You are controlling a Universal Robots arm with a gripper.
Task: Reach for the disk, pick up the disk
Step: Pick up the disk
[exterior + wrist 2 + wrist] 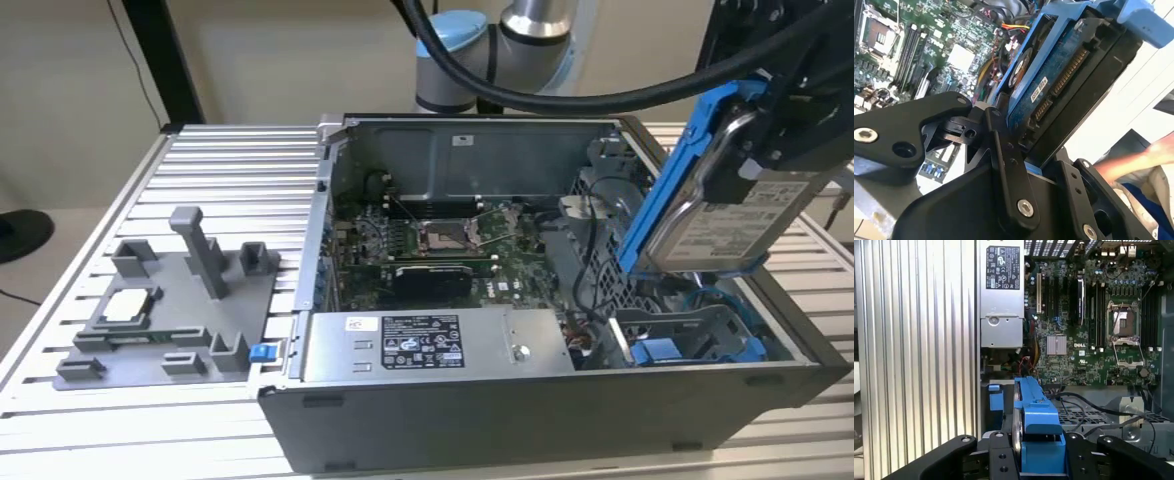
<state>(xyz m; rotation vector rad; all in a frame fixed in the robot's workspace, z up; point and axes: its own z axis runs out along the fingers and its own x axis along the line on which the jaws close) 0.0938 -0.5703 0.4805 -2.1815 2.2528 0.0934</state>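
**Disk Extraction: Grasp Achieved, Disk Clear of the Bay**

The claw (747, 150) is clenched on the disk (727, 225), gripping it near its upper end. In the exterior view the disk hangs tilted, nearly on edge, above the open computer case (534, 420), at the exterior view's right. Its white label faces the camera and its blue frame (674, 170) runs up the edge toward the case interior. The lower end of the disk sits just above the blue drive bay (694, 345) and appears clear of it.

In the second wrist view, the black fingers (1004, 150) press against the blue-framed disk (1054, 90), whose circuit-board side and connector edge are exposed. In the first wrist view, the disk edge (1036, 430) stands between the finger linkages, with the motherboard (1089, 325) and the grey power supply box (1001, 295) below it inside the case.

Judged from these positions, the reach is complete and the pick-up step is in progress or essentially done: the disk is carried by the claw alone, resting on nothing.

Any further lift calls for a firm, sustained grip and a straight path, since loose cables (587, 255) lie near the bay and the case wall is close to the disk's outer side.

The case stands on a ribbed metal desk (214, 180), beside a grey fixture plate (167, 320).
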